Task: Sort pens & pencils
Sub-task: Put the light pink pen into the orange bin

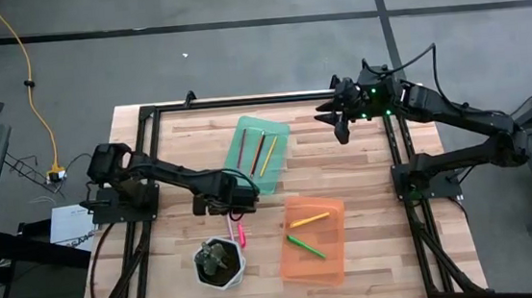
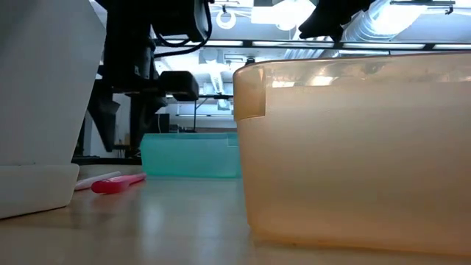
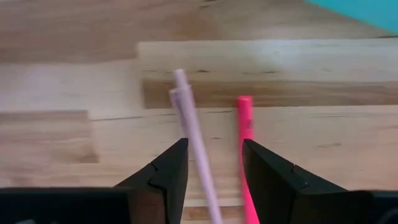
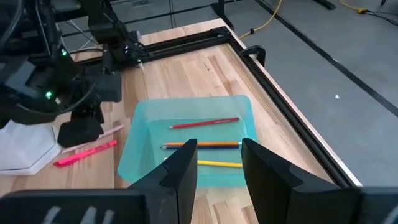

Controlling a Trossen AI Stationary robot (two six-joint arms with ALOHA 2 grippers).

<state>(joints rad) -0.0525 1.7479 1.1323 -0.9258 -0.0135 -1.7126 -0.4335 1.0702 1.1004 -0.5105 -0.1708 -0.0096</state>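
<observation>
High view straight down; low view level, hard against orange tray; wrists close; shared: green tray

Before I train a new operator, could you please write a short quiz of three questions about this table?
1. How many sticks lie in the green tray?
2. True or false: the pink pen lies inside the orange tray.
3. Which gripper hangs over the two loose pens: A left, B right?

Key:
1. Four.
2. False; it lies on the table beside the pale pen, near the pot.
3. A; the left gripper has open jaws above the two pens. The right gripper waits past the green tray.
</observation>
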